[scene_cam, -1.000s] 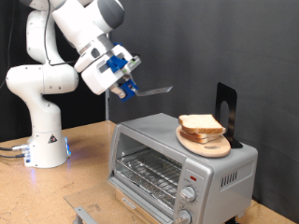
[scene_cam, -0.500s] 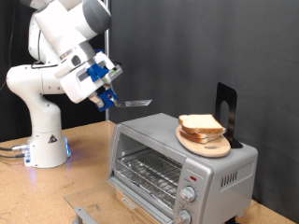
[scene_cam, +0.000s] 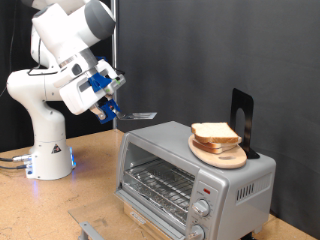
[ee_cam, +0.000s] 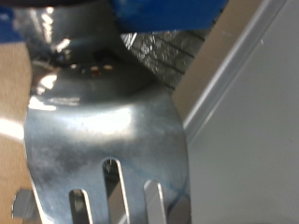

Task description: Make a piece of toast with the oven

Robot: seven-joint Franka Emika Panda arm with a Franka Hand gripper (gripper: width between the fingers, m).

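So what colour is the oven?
Silver metal oven with a glass door; the exterior view shows it best.

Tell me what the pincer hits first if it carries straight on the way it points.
Probably the oven: the pincer holds a spatula aimed at the exterior view's right, its blade just over the oven's top near corner. Depth is unclear; it may skim above, toward the toast.

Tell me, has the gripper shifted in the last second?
Yes. The gripper, holding the metal spatula, has moved toward the exterior view's left and lower, away from the bread on top of the oven.
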